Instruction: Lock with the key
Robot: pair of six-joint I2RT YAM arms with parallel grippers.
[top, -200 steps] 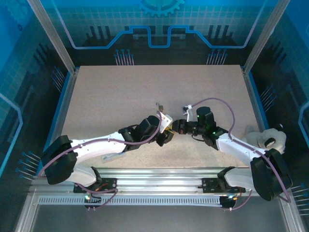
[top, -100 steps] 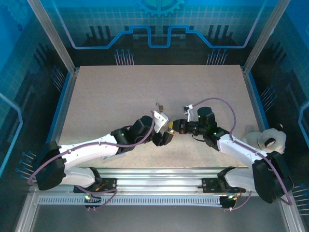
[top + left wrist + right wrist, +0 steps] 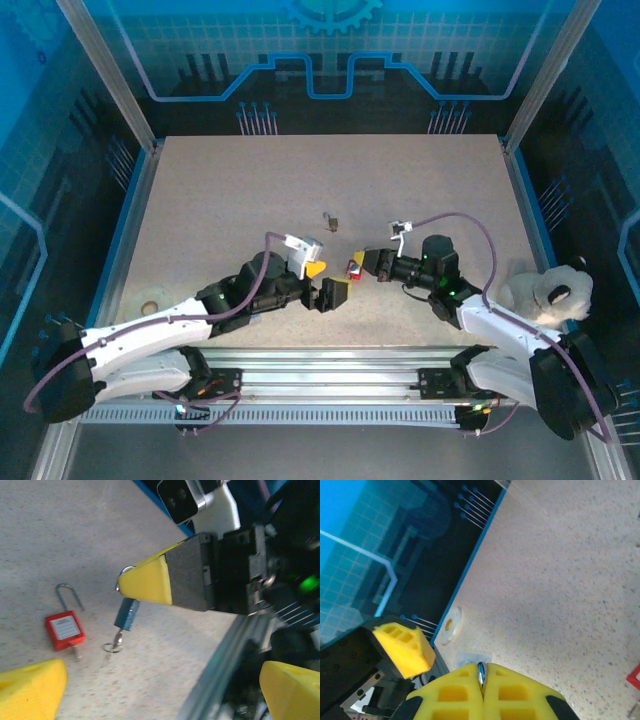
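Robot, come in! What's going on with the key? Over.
Left gripper open, empty. Right gripper shut on a small blue padlock's shackle, the key and its ring dangling below. Red padlock flat on table beside it, untouched.

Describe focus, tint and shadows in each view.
Top external view: blue cast from the enclosure walls, table evenly lit, soft shadows under the arms. Left wrist view: red padlock and key fairly sharp, the left tool blurred at its near fingertips. Right wrist view: table speckle crisp, bright blue glow from the panel at left.
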